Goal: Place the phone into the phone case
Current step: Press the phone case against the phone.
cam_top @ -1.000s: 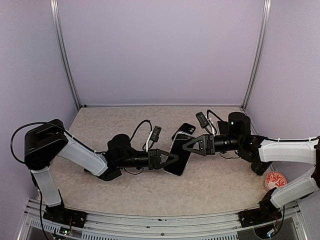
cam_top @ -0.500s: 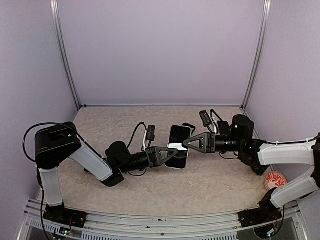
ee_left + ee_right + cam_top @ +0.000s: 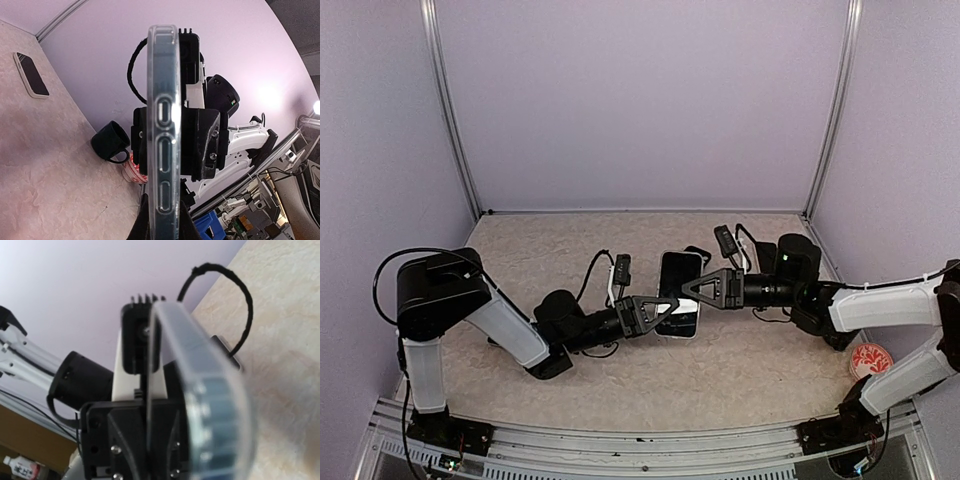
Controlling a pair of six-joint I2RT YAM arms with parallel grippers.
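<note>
Left gripper pinches the phone case, black phone seemingly seated inside; whether the right gripper grips is unclear.

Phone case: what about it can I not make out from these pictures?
1. Top external view: the tips of the left gripper and the right gripper cover the lower part of the phone case; whether the right gripper grips it is unclear.
2. Left wrist view: the case shows edge-on, so its inside is hidden; the bottom frame edge cuts it off.
3. Right wrist view: the case is too close and blurred.
</note>
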